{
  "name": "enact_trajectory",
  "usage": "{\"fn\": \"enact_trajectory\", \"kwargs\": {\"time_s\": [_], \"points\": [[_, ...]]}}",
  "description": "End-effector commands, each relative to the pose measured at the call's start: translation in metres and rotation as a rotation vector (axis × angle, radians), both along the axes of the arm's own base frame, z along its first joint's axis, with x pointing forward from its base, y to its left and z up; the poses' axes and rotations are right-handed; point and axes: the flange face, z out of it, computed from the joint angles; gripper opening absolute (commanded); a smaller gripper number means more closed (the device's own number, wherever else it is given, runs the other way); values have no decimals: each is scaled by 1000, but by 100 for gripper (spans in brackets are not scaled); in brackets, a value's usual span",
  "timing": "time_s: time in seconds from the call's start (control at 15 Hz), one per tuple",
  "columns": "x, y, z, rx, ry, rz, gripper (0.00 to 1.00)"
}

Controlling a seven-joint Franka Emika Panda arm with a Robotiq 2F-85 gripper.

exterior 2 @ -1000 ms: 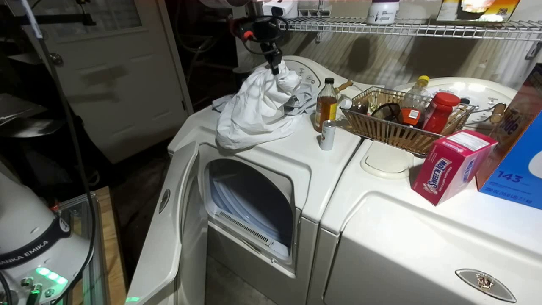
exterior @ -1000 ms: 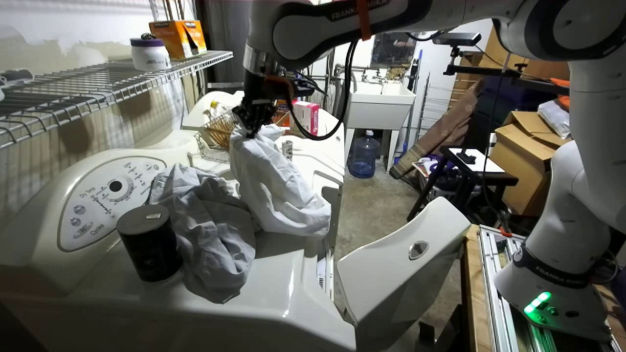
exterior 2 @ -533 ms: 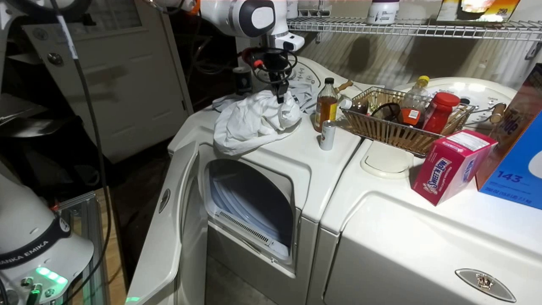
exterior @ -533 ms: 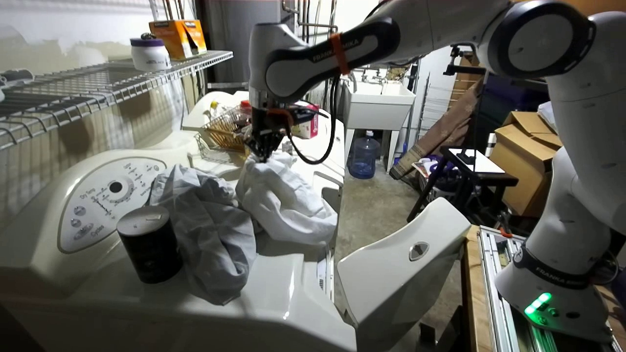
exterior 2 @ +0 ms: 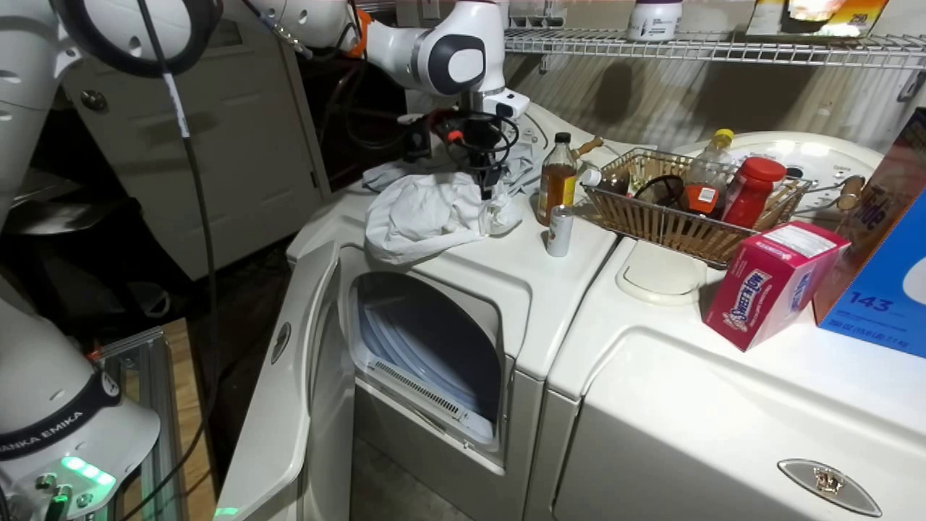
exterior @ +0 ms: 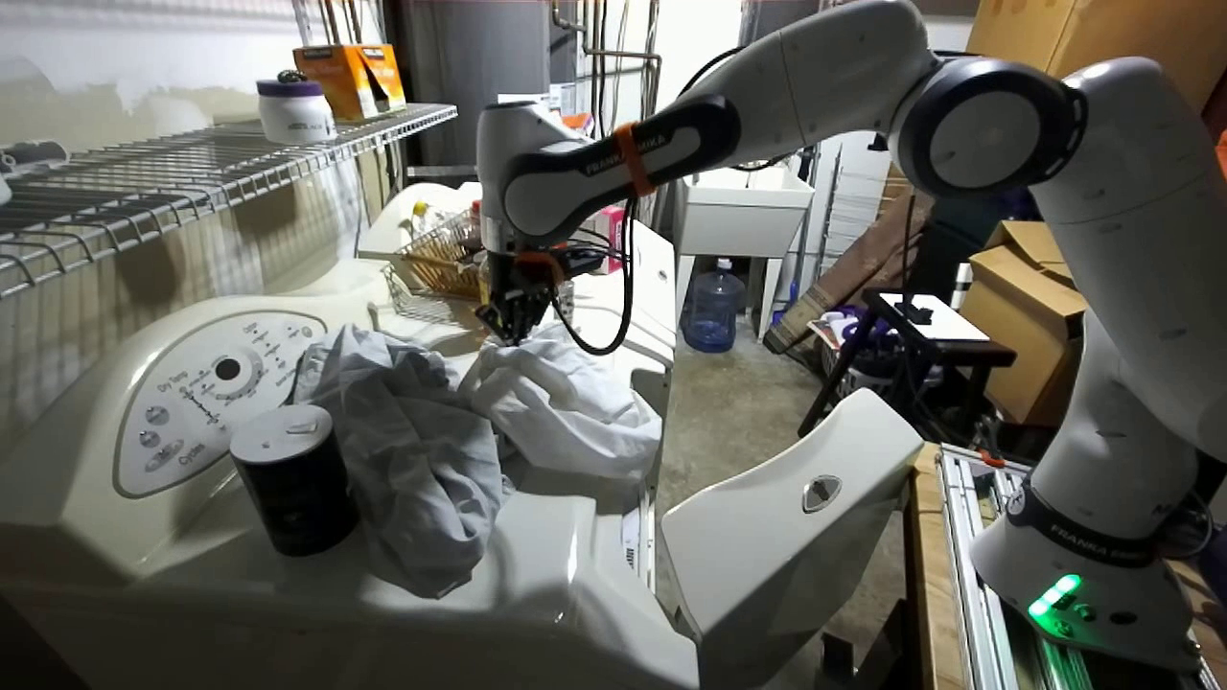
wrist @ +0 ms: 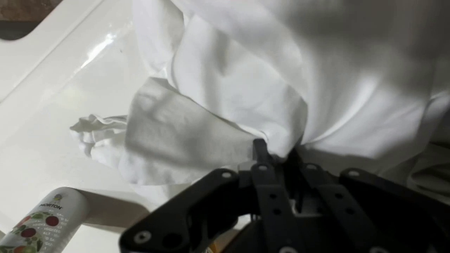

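Open-doored dryer [exterior 2: 557, 289], crumpled white cloth [exterior 2: 423, 217] lying on its top, we observe jaws pinching a fold of it, Morton salt shaker [wrist: 49, 225] standing near, grey cloth [exterior: 412, 450] bunched beside.

A home laundry room: in an exterior view, a cream metal dryer [exterior 2: 466, 474] at six o'clock, a blue-and-orange cardboard Tide box [exterior 2: 882, 260] at three.

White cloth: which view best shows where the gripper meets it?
Wrist view: close on the white cloth, it shows a fold between the tips of the gripper, though the frame crops the cloth. Both exterior views show more of the cloth, bunched on the dryer below the gripper, but contact detail is too small.
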Motion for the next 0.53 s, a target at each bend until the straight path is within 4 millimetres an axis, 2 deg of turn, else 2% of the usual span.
{"fn": "enact_trajectory", "kwargs": {"time_s": [0.0, 0.27, 0.47], "points": [[4, 2, 20, 9, 0, 9, 45], [-13, 12, 71, 20, 2, 15, 73], [-36, 20, 97, 18, 70, 36, 94]]}}
